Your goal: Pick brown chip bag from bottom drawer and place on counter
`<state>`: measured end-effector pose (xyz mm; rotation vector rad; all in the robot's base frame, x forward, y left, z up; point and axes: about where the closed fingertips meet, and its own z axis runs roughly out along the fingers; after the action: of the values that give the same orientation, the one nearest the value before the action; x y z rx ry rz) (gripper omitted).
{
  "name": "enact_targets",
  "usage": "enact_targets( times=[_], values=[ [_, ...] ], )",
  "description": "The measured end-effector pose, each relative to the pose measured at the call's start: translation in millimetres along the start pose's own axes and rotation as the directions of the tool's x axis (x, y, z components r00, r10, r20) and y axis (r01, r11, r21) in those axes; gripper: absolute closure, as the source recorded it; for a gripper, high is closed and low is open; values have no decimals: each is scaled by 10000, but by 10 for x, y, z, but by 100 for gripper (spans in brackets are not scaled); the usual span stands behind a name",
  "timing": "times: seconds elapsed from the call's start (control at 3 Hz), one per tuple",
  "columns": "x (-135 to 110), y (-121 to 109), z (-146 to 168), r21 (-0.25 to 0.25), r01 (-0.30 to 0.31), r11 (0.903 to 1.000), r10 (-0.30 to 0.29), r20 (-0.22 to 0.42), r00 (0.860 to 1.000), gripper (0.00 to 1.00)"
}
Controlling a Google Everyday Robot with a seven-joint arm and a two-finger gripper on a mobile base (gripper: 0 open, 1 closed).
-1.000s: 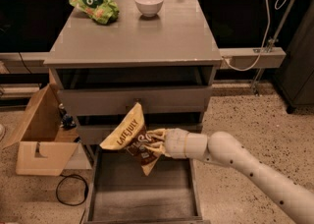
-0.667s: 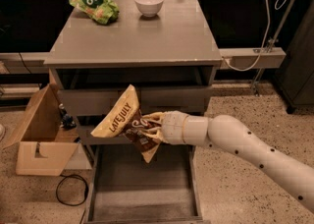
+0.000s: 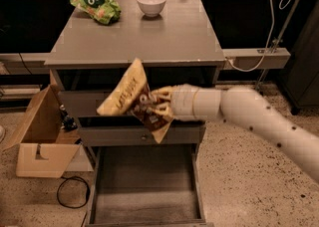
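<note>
My gripper (image 3: pixel 158 102) is shut on the brown chip bag (image 3: pixel 130 98), a crinkly dark brown bag with tan-yellow ends. It holds the bag in the air in front of the upper drawer fronts, just below the front edge of the counter (image 3: pixel 144 37). The white arm reaches in from the right. The bottom drawer (image 3: pixel 144 187) is pulled out below and its grey tray has nothing in it.
A green chip bag (image 3: pixel 97 5) and a white bowl (image 3: pixel 151 3) sit at the back of the counter. An open cardboard box (image 3: pixel 42 139) and a black cable (image 3: pixel 70 193) lie on the floor to the left. A shelf with a white cable (image 3: pixel 259 56) runs to the right.
My gripper has lifted the brown chip bag up out of the bottom drawer, from drawer height to just under the counter's front edge.
</note>
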<state>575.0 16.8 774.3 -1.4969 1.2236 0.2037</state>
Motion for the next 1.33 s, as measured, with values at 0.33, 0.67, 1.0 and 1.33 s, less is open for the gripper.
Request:
enact_targets(
  times=[0.33,0.67,1.0,1.33],
  values=[
    [-272,-674,-241,342,830,9960,-807,-630,9947,100],
    [-723,-1531,-619,1178,1725,9780,-1567,-1317,9788,100],
    [-719,-1558,-617,1187,1719,9779,-1552,-1374,9783,100],
    [-683,-1782,-605,1269,1672,9777,-1423,-1849,9724,100]
  ],
)
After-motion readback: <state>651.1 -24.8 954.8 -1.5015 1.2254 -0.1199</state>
